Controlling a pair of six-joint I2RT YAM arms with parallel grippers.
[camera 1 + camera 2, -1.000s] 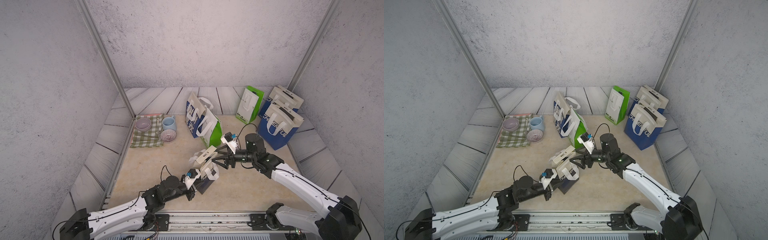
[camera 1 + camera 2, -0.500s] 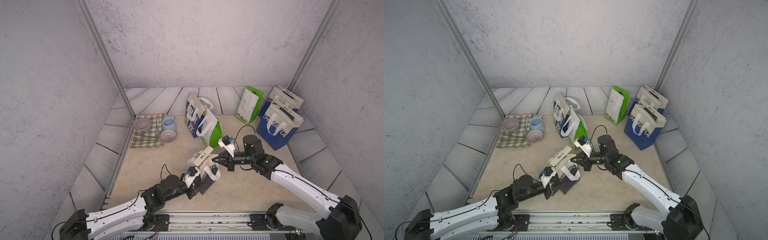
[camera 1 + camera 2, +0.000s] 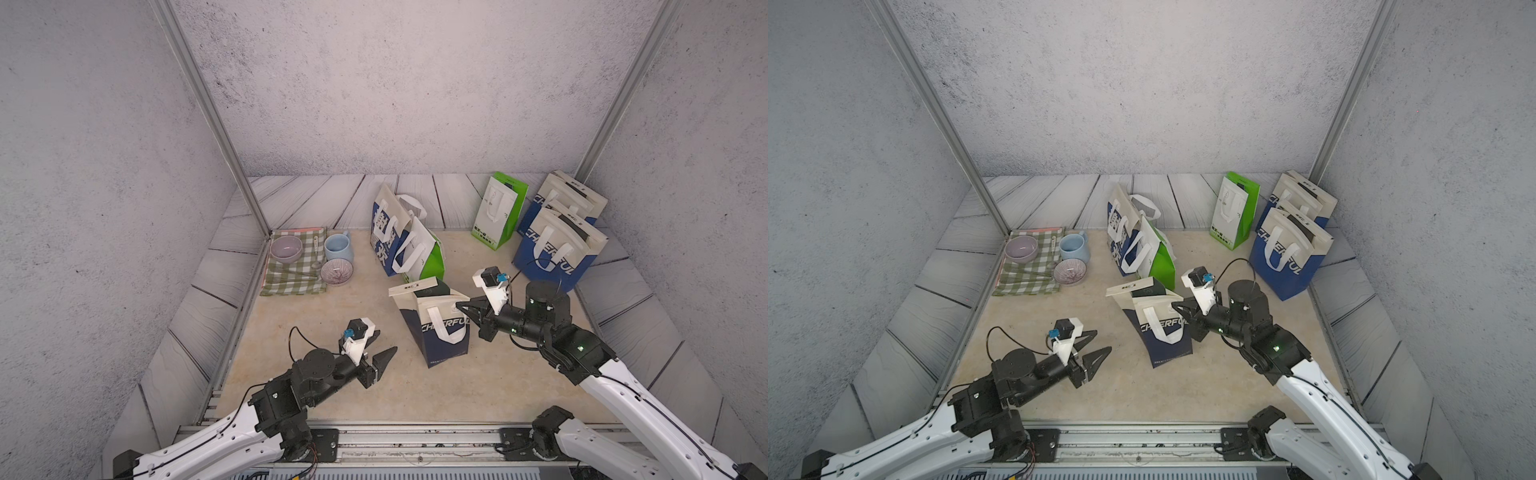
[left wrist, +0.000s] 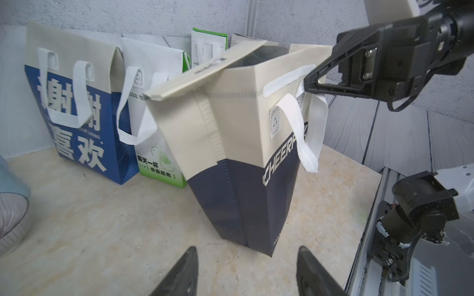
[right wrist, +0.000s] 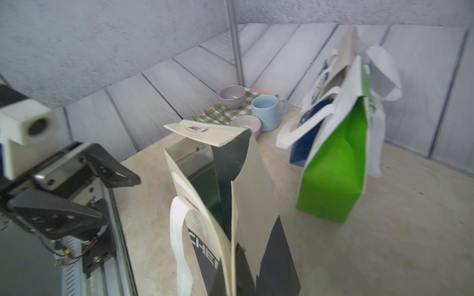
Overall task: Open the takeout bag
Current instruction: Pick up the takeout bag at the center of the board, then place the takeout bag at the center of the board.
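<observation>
Over the beige tabletop (image 3: 478, 386), centre | navy-and-cream takeout bag (image 3: 436, 332) hangs tilted, mouth gaping, top flap (image 3: 417, 286) tipped up | right hand (image 3: 460, 306) pinched tight on the bag's rim | left hand (image 3: 384, 341) spread wide, near the bag, holding nothing

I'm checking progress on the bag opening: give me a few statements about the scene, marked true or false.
1. The navy bag has its top flap lifted. True.
2. The left gripper grips the navy bag. False: its jaws stand open, clear of it.
3. The right gripper is shut at the bag's rim. True.
4. The blue mug lies inside the navy bag. False: it stands at the checked cloth's edge.
</observation>
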